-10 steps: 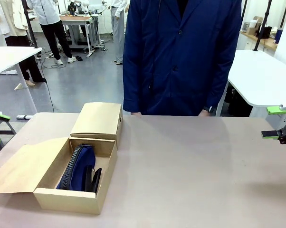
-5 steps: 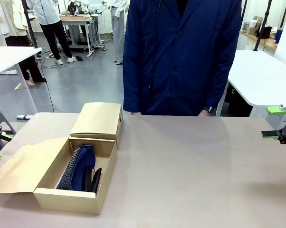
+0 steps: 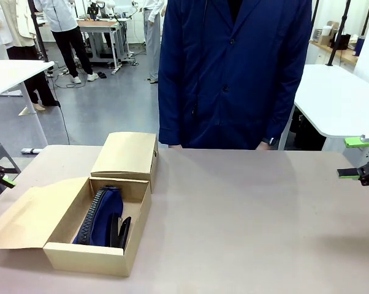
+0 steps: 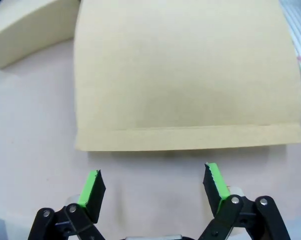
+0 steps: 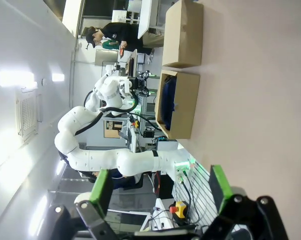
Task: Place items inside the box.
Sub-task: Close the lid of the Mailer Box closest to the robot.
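Inside the open box (image 3: 96, 260), front view showed the navy pouch (image 3: 98, 215) beside a black stapler (image 3: 118, 231), while left gripper (image 4: 153, 185), fingers wide and empty, faced only the box flap (image 4: 185, 75).

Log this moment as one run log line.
left gripper: open, just short of box flap | right gripper: open, empty | navy zippered fabric pouch: inside open cardboard box

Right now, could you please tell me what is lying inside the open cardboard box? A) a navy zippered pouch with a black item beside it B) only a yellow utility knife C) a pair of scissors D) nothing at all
A: in the front view the open box holds the navy zippered pouch lying lengthwise, with a black item right beside it.
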Available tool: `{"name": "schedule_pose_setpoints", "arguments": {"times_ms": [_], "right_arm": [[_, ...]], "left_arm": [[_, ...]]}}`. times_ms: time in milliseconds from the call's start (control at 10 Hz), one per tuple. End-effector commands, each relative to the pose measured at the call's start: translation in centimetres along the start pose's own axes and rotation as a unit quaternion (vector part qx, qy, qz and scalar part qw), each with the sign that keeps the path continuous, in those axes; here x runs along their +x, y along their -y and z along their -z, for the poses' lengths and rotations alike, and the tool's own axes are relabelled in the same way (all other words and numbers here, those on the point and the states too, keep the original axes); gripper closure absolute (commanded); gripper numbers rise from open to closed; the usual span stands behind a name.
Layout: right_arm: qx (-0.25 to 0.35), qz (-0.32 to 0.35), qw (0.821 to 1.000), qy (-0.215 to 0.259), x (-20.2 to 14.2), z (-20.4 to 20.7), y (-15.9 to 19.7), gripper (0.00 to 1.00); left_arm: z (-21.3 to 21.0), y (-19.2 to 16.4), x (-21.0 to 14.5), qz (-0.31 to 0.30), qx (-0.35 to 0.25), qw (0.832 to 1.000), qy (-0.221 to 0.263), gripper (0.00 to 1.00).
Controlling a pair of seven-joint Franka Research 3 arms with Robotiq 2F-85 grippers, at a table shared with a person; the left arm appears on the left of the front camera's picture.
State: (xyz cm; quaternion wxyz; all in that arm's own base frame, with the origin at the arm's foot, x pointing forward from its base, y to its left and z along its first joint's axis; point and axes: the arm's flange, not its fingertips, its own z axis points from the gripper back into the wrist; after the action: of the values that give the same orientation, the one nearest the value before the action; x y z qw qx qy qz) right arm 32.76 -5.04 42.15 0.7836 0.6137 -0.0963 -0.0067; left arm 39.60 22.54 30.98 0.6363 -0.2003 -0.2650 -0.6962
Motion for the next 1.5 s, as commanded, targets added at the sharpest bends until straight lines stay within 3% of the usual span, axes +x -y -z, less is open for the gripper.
{"name": "schedule_pose_setpoints", "arguments": {"times_ms": [0,500,800,1400], "right_arm": [[-0.004,0.005,1.0,-0.004,-0.1,-0.1,-0.3,0.0],[-0.004,0.005,1.0,-0.004,-0.1,-0.1,-0.3,0.0],[-0.004,0.005,1.0,-0.004,-0.1,-0.1,-0.3,0.0],[-0.004,0.005,1.0,-0.004,-0.1,-0.1,-0.3,0.0]], "left_arm": [[2.2,1.7,-5.6,0.028,-0.026,0.999,-0.014,0.0],[3.4,1.8,-6.1,0.018,-0.039,0.999,-0.025,0.0],[4.1,2.0,-5.4,0.022,-0.056,0.997,0.042,0.0],[4.9,2.7,-3.6,0.041,-0.106,0.985,0.129,0.0]]}}
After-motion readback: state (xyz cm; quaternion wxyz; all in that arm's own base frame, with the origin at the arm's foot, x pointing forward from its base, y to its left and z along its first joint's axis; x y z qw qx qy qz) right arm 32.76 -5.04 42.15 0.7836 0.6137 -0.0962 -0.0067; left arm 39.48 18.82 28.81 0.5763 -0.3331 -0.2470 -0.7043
